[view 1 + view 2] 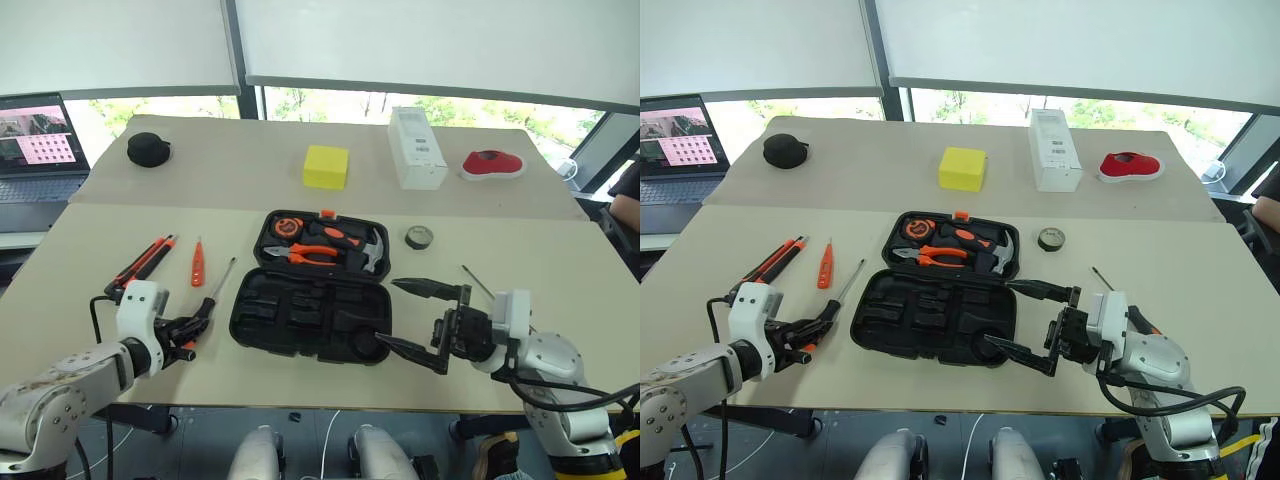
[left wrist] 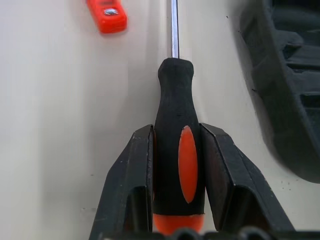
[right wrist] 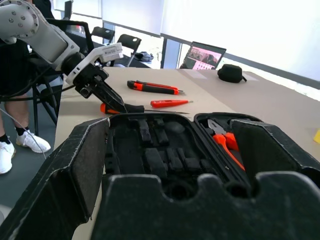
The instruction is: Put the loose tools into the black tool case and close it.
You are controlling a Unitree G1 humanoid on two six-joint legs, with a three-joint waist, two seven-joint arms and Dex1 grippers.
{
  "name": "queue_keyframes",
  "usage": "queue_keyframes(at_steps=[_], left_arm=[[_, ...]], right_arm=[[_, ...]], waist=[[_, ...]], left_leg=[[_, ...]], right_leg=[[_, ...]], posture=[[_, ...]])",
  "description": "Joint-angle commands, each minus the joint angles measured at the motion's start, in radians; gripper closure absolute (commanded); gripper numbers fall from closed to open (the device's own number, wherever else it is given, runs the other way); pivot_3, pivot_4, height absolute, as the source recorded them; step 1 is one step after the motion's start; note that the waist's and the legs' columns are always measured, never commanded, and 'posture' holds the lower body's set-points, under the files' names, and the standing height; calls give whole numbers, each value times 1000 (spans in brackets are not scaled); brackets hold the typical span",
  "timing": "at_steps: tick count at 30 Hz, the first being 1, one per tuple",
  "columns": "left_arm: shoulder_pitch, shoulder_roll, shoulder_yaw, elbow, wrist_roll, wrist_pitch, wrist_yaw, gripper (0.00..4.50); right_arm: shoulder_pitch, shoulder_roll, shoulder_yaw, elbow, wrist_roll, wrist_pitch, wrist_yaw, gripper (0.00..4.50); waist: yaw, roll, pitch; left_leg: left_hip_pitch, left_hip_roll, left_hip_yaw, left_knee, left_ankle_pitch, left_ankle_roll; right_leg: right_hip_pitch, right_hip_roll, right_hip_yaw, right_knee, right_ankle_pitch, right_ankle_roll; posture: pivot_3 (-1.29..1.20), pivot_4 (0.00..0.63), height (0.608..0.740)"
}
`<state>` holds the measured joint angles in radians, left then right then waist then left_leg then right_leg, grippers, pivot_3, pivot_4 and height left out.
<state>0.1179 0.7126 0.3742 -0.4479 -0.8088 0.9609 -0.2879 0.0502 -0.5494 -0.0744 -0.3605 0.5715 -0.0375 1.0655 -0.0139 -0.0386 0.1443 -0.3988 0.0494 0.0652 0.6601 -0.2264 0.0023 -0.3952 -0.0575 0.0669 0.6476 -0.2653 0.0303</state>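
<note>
Left gripper point(image 2: 177, 165) pinching one screwdriver point(image 2: 175, 145) handle, right gripper point(image 1: 420, 325) spread wide — one open tool case point(image 1: 262, 322), three loose tools alongside.

An office or lab: laptop point(image 1: 35, 150), roller-blinded windows point(image 1: 400, 45), pushed-together tables point(image 1: 560, 260), office chairs point(image 3: 112, 37).
</note>
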Motion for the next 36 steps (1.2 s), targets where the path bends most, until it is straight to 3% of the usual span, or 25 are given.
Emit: queue_keyframes(at_steps=[1,5,7,12,19,26,36], left_arm=[[-40,14,79,28,79,-259,-163,3608],[-121,4,53,86,131,-450,-311,3608],[-192,20,-18,116,167,-526,-409,3608],[-460,117,-435,294,483,-828,-796,3608],[-745,36,-681,652,748,-1095,-935,3608],[-837,-29,-717,831,830,-1189,-946,3608],[-872,-94,-735,887,906,-1226,-936,3608]], right_arm=[[38,-13,-70,-21,7,-31,-12,0],[86,-29,-117,-48,16,-20,-23,0],[110,-43,-142,-64,23,-10,-26,0],[146,-81,-208,-85,43,15,-43,0],[198,-83,-208,-166,51,49,-79,0],[266,-68,-200,-236,45,69,-123,0],[294,-71,-168,-254,45,78,-133,0]], waist=[[6,-1,1],[17,-2,1],[21,-2,1],[28,-1,1],[14,-2,1],[15,-2,1],[24,-2,1]], left_leg=[[-1,0,0,0,0,0],[-5,-1,2,0,0,0],[-5,-1,4,0,0,0],[-7,-2,7,1,0,0],[-12,-1,6,1,0,1],[-15,-2,5,2,0,1],[-16,-2,4,5,0,1]], right_leg=[[-1,0,0,0,0,0],[-3,-2,-1,-1,0,1],[-4,-2,-1,-2,1,1],[-5,-1,-1,-2,1,2],[-8,3,1,-2,1,3],[-9,2,1,-2,1,5],[-9,2,0,-1,1,5]], posture=[[0,150,740],[0,150,740],[0,150,740],[0,150,740],[0,150,740],[0,150,740],[0,150,740]])
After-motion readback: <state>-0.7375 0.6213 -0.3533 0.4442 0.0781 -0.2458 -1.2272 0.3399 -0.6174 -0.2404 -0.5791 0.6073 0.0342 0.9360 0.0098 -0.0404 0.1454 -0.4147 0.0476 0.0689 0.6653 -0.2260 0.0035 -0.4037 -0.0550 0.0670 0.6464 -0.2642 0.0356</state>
